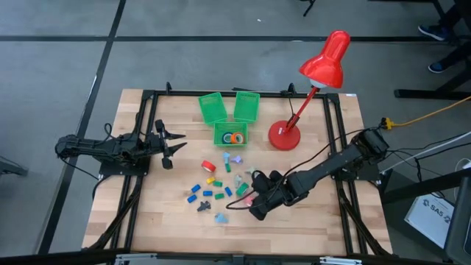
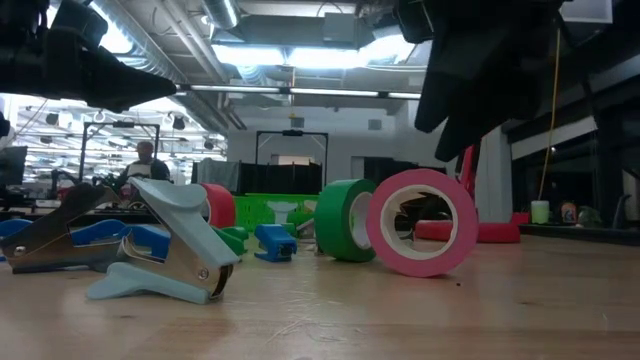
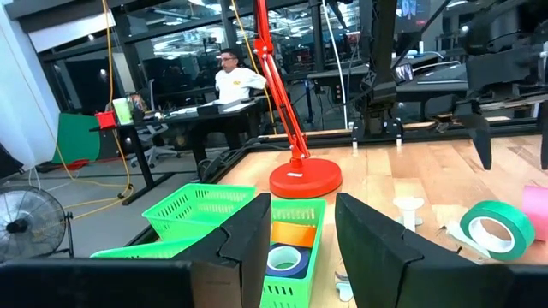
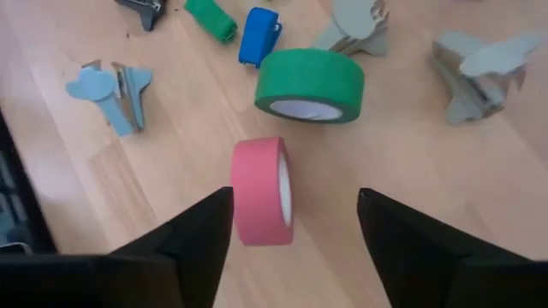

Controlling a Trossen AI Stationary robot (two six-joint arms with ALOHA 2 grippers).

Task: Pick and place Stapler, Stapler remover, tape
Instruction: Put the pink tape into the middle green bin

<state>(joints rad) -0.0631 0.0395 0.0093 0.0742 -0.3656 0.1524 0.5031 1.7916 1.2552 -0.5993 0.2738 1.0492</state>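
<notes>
The right claw (image 4: 295,224) hovers with fingers apart over one pink tape (image 4: 261,192), beside one green tape (image 4: 310,84); the left claw (image 1: 168,145), mid-left, shows a narrow gap.

A pink roll of tape (image 4: 261,192) stands on its edge on the wooden surface (image 4: 77,205), upright, its hollow core facing sideways. Just beyond it a green roll of tape (image 4: 310,84) stands on its edge too, apart from the pink one. In the low view the 2 rolls overlap, pink (image 2: 420,222) in front of green (image 2: 345,220). A small blue stapler (image 4: 259,36) and a green stapler (image 4: 211,19) lie near the green roll. Pale blue-grey staple removers lie scattered around: one (image 4: 116,85) to the side, another (image 2: 165,245) close to the low camera, jaws down. A red roll (image 1: 209,166) rests farther off.
</notes>
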